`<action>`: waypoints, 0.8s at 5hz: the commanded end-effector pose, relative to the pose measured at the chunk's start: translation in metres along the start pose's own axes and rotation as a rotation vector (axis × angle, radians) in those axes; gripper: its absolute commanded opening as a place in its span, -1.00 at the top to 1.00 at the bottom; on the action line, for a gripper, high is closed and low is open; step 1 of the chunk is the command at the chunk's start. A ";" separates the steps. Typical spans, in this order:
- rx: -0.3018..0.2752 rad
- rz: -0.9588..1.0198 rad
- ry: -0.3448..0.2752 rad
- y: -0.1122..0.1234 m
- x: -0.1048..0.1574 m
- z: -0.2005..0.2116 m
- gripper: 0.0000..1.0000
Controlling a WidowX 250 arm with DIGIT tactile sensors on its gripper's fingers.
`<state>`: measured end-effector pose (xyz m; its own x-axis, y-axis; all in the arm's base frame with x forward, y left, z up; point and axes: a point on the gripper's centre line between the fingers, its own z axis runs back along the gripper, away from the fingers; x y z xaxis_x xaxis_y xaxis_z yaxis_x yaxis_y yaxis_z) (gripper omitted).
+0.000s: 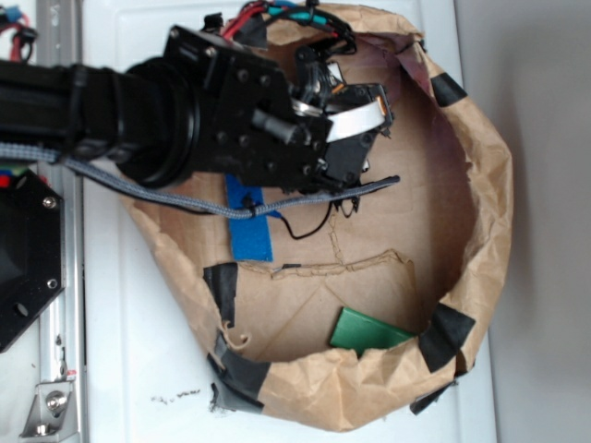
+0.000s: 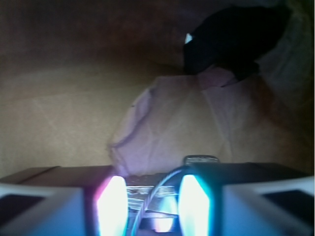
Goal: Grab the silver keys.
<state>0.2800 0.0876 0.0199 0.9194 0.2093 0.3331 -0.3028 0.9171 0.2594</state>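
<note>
— Gripper (image 2: 147, 204) fingers (image 2: 110, 204) sit slightly apart with the silver keys (image 2: 162, 199) between them; clamped or not, I cannot tell.

— Why so low inside the paper bag (image 1: 480, 212)?

— Keys lie on its floor beside pale crumpled paper (image 2: 187, 123); reaching them means dipping in.

The exterior view looks straight down from well above the end effector (image 1: 355, 138), taking in the whole paper-walled bin (image 1: 489, 231). The wrist view sits just behind the fingers (image 2: 194, 204), facing forward and close to the bin's brown floor, which both views share.
</note>
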 end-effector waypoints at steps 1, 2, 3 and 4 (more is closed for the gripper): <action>0.016 0.001 -0.003 0.014 0.002 0.007 1.00; 0.022 0.001 -0.002 0.013 0.002 0.006 1.00; 0.030 0.001 -0.005 0.013 0.002 0.006 1.00; 0.032 0.006 -0.004 0.012 0.004 0.006 1.00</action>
<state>0.2780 0.0911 0.0201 0.9156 0.2147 0.3399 -0.3168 0.9059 0.2810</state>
